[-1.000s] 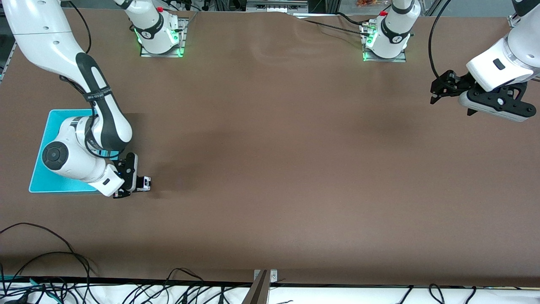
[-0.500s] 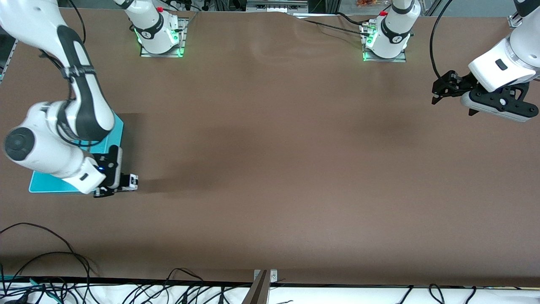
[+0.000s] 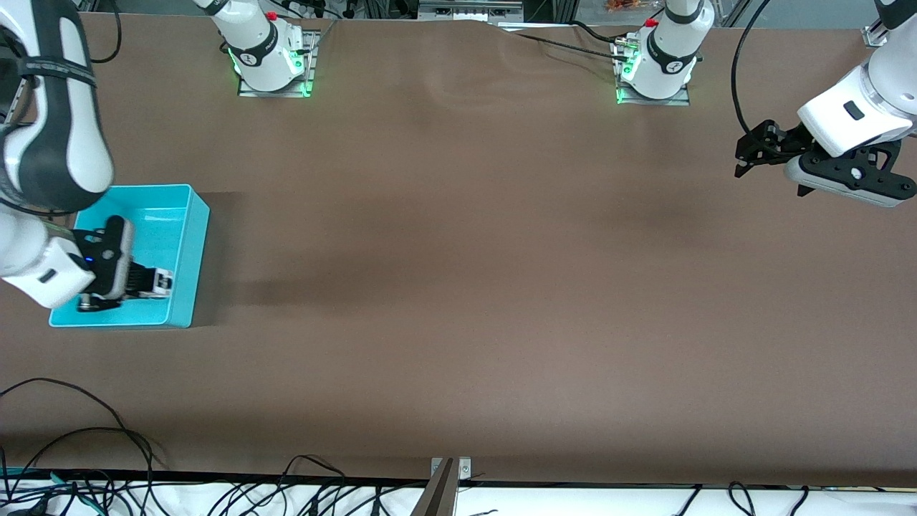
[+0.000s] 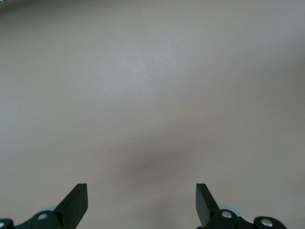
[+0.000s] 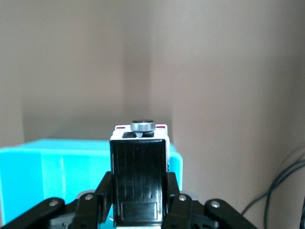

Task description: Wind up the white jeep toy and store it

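right gripper: over the turquoise bin, jaws clamped on the white jeep toy (black roof toward the wrist camera) | left gripper: waiting above the table at the left arm's end, jaws spread wide, holding nothing

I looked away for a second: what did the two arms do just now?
The right gripper, shut on the white jeep toy, carried it from over the bare table to over the turquoise bin. The left gripper stayed open, waiting at its end of the table.
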Motion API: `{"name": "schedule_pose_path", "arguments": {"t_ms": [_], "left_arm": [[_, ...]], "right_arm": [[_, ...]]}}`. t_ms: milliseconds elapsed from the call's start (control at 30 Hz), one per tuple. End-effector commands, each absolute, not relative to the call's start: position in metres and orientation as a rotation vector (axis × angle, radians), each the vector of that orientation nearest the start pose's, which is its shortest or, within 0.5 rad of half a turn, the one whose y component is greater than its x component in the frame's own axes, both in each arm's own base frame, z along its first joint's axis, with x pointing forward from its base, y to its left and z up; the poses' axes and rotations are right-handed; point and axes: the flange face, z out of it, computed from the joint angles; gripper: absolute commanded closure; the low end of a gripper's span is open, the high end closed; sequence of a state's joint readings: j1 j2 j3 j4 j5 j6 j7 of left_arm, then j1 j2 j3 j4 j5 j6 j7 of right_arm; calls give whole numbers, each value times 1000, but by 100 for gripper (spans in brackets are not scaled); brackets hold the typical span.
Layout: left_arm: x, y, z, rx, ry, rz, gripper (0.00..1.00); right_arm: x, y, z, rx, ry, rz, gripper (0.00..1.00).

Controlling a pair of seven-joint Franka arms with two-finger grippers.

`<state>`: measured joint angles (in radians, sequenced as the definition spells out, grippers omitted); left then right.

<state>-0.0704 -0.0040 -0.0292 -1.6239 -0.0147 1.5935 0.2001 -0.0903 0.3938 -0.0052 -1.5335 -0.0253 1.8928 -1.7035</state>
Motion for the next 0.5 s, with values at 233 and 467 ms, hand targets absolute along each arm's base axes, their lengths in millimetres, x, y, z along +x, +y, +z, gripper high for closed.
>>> {"name": "schedule_pose_path", "arguments": {"t_ms": [233,467], "left_arm": [[552,-55,606,-3141,465,46,0],[552,-55,607,-3141,465,43,0]], "right_arm": [[613,-144,389,2226,2321,-167,80],[571,-170,331,2233,2341,-119,80]]}}
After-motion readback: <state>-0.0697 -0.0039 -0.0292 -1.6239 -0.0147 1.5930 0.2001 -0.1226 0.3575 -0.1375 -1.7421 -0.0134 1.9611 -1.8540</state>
